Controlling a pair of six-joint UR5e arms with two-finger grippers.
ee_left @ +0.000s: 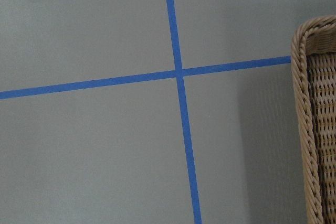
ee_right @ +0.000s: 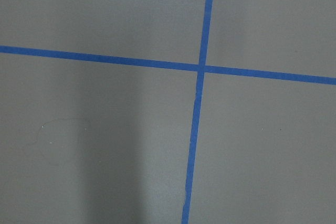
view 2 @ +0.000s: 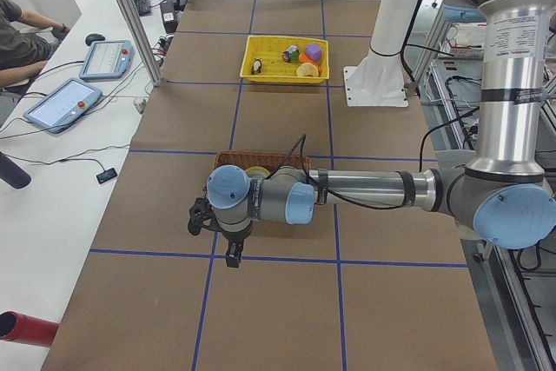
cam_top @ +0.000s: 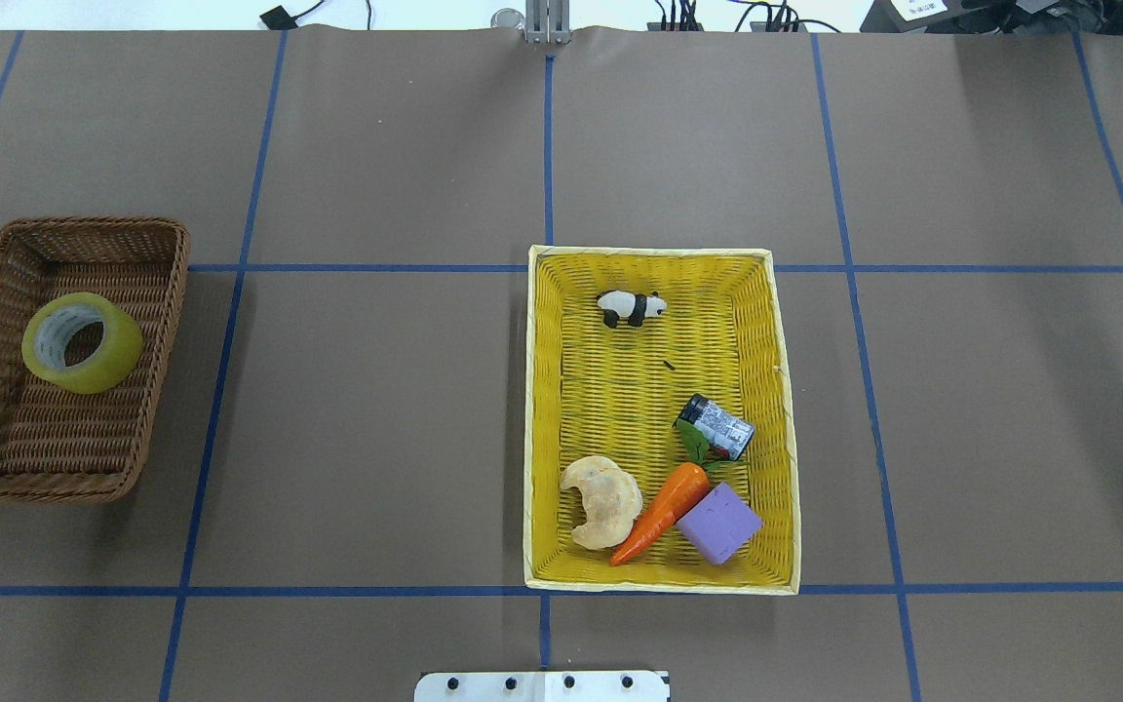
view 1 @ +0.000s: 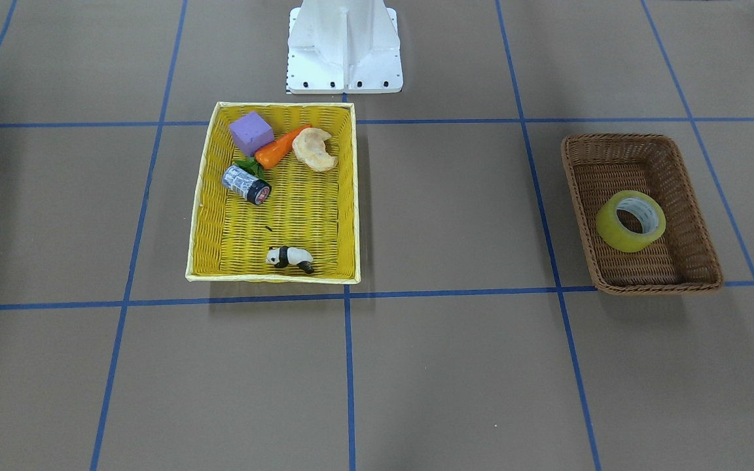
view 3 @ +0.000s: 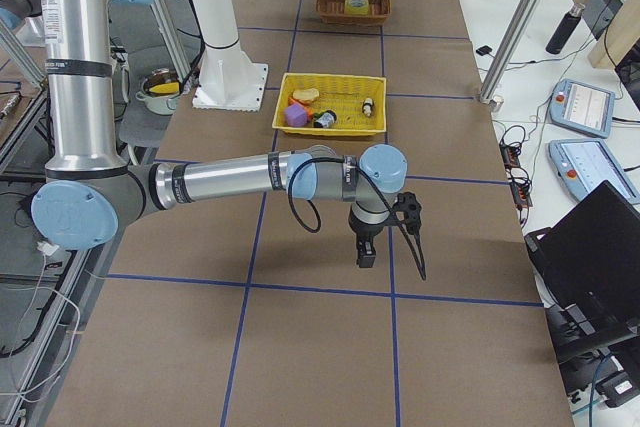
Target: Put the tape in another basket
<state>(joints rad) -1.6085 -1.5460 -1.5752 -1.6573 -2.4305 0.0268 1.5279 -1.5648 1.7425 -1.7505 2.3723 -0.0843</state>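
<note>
The tape (view 1: 612, 226), a yellowish roll with a white core, lies in the dark brown wicker basket (view 1: 658, 286) at the table's left end in the overhead view (cam_top: 123, 343). No gripper shows in the overhead or front views. In the exterior left view my left gripper (view 2: 232, 255) hangs over bare table just beside the brown basket (view 2: 228, 158), away from the tape (view 2: 256, 170). The left wrist view shows only the basket's rim (ee_left: 307, 129). My right gripper (view 3: 365, 253) hangs over bare table beyond the yellow basket. I cannot tell whether either is open or shut.
A bright yellow basket (cam_top: 659, 585) holds a toy carrot (cam_top: 664, 512), a purple block (cam_top: 719, 524), a croissant (cam_top: 600, 499), a small black-and-white cylinder (cam_top: 717, 426) and a panda figure (cam_top: 630, 307). Blue tape lines grid the brown table. The robot's white base (view 1: 344, 46) stands behind it.
</note>
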